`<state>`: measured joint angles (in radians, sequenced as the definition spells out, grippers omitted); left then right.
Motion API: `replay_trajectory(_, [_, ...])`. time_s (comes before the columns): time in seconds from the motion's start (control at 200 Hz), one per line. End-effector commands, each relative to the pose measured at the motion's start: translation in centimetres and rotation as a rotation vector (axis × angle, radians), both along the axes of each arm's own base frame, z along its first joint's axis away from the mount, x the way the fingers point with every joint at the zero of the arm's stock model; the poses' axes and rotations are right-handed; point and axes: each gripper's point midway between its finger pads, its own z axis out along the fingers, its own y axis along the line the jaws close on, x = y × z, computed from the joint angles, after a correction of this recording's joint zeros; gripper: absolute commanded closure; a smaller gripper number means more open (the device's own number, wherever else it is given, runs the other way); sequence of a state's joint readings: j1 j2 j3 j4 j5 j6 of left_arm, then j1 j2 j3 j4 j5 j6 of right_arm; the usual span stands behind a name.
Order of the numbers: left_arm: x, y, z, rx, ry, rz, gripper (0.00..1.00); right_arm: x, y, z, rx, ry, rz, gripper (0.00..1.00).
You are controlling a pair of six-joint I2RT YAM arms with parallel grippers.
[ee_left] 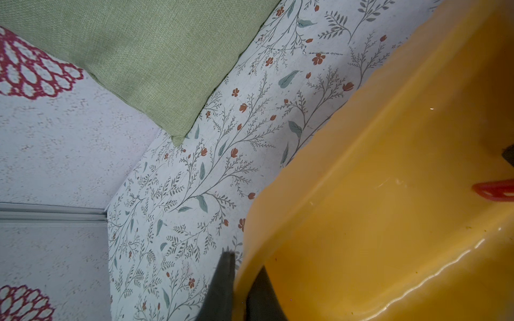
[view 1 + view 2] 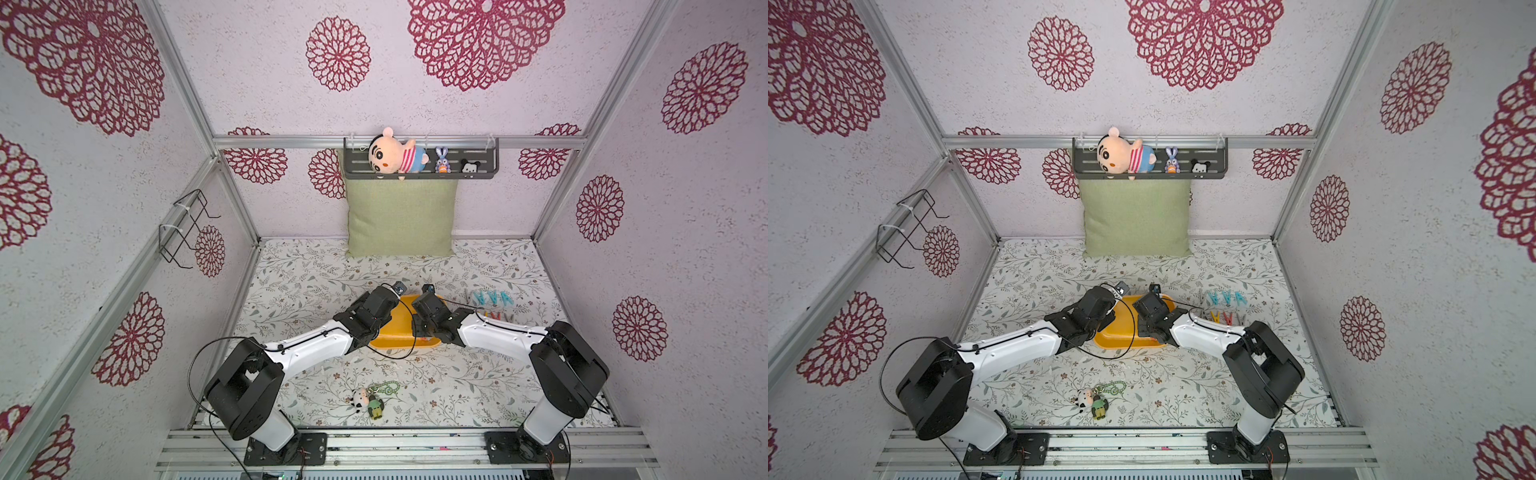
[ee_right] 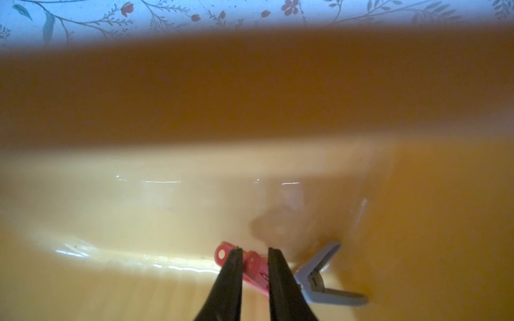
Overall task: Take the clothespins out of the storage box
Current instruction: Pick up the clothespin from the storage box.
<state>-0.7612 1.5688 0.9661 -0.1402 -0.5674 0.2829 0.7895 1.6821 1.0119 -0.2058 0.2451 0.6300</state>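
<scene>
Two pins show in the storage box (image 2: 399, 328) at frame centre: red clothespin (image 3: 252, 266), grey clothespin (image 3: 314, 280); right gripper (image 3: 254, 251) straddles the red, jaws narrowly parted, grip unclear; left gripper (image 1: 244, 261) clamped on box wall.

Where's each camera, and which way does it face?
Both top views: high above the bases, looking down; left arm and right arm reach the yellow plastic storage box.
Left wrist: at box rim, facing green cushion; left gripper pinches the wall.
Right wrist: inside the box; right gripper straddles a red plastic clothespin.
Wrist views share the box.
</scene>
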Motion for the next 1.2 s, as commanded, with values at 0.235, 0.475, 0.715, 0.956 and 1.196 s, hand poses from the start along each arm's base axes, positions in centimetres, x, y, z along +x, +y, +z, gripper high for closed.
replay_trajectory(0.235, [-0.6, 0.3, -0.1, 0.045, 0.018, -0.025, 1.0, -1.7, -0.1, -1.2, -0.034, 0.065, 0.028, 0.75])
replay_trajectory(0.475, [-0.5, 0.4, -0.2, 0.049, 0.017, -0.023, 1.0, -2.6, -0.4, -1.1, 0.003, 0.071, 0.06, 0.74])
replay_trajectory(0.715, [-0.5, 0.4, -0.3, 0.052, 0.021, -0.024, 1.0, -3.3, -0.4, -1.2, 0.05, 0.081, 0.095, 0.74])
replay_trajectory(0.956, [-0.5, 0.4, -0.3, 0.054, 0.02, -0.022, 1.0, -3.5, 0.8, -0.5, 0.067, 0.051, 0.156, 0.72])
replay_trajectory(1.196, [-0.5, 0.3, -0.1, 0.05, 0.016, -0.024, 1.0, -3.5, 1.0, 0.0, 0.036, 0.033, 0.221, 0.64])
